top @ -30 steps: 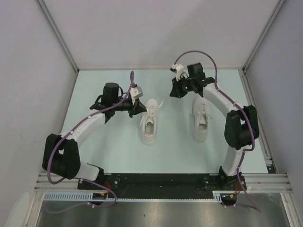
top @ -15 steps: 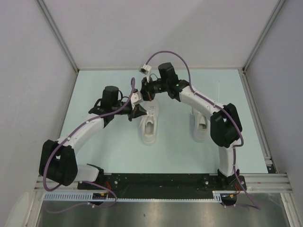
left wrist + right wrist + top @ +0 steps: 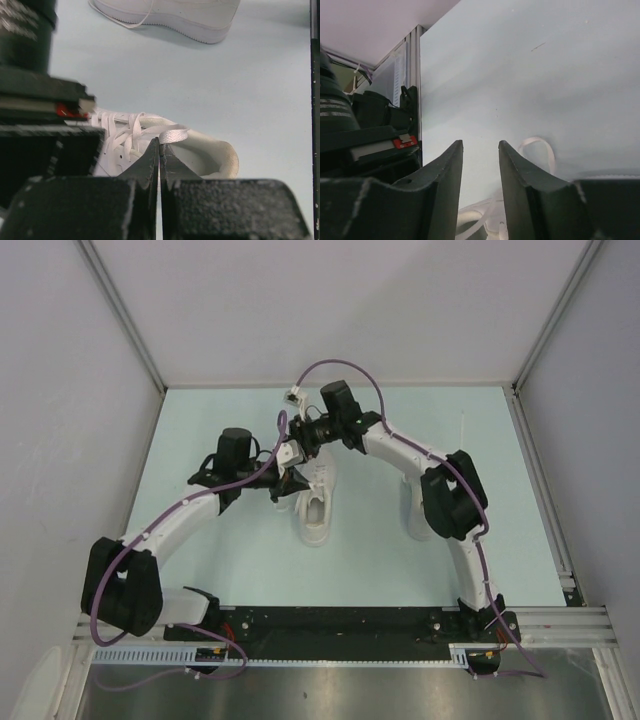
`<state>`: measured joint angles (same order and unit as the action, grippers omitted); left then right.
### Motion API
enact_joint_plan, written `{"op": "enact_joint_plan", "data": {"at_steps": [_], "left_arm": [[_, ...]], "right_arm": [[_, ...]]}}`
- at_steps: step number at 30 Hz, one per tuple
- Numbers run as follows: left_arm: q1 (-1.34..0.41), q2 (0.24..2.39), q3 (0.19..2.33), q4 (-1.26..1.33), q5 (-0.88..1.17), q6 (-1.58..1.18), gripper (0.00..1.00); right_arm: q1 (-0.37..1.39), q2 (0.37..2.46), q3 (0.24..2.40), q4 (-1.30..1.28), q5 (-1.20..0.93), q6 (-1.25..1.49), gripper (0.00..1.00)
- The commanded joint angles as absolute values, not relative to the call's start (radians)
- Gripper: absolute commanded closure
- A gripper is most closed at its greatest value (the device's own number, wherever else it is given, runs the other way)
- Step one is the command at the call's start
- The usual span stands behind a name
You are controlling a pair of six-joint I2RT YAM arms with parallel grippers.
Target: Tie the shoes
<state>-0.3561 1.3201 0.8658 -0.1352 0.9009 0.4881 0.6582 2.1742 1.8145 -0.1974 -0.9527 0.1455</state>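
Lacing work on the shoe (image 3: 316,510) nearer the table's (image 3: 200,430) left edge: left gripper (image 3: 159,145), jaws pressed together, pinches a lace (image 3: 174,134), right gripper (image 3: 480,145) hangs half-spread over a loose loop (image 3: 536,138) it likely needs to grab next.

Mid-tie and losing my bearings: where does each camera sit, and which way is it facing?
Top external: above and behind the robot, looking down on the table; left arm and right arm meet over the centre shoe.
Left wrist: on the left arm, looking along the left gripper, shut on a lace, across the centre shoe toward the second shoe.
Right wrist: low over the table, looking through the open right gripper at lace loops.
Shared: top and left wrist both show both shoes.
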Motion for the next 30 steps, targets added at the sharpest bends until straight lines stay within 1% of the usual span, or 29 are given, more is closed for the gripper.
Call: {"op": "enact_joint_plan", "data": {"at_steps": [1, 3, 8, 12, 14, 20, 30], "left_arm": [[-0.353, 1.304, 0.865, -0.063, 0.928, 0.46, 1.0], [-0.342, 1.313, 0.868, -0.037, 0.925, 0.43, 1.0], [-0.321, 1.354, 0.888, -0.005, 0.894, 0.376, 1.0], [-0.31, 1.384, 0.902, 0.047, 0.882, 0.333, 1.0], [-0.308, 1.397, 0.911, 0.048, 0.877, 0.331, 1.0], [-0.308, 1.41, 0.923, 0.049, 0.874, 0.321, 1.0], [-0.308, 1.411, 0.928, 0.052, 0.862, 0.31, 1.0]], "right_arm": [[0.572, 2.082, 1.91, -0.267, -0.95, 0.13, 0.59], [0.542, 2.05, 1.902, -0.304, -0.96, 0.118, 0.59], [0.466, 1.93, 1.795, -0.455, -1.009, 0.011, 0.59], [0.451, 1.858, 1.697, -0.558, -1.023, -0.076, 0.56], [0.451, 1.833, 1.666, -0.558, -1.022, -0.081, 0.55], [0.488, 1.851, 1.661, -0.54, -0.988, -0.071, 0.51], [0.568, 1.92, 1.706, -0.549, -0.911, -0.1, 0.51]]}}
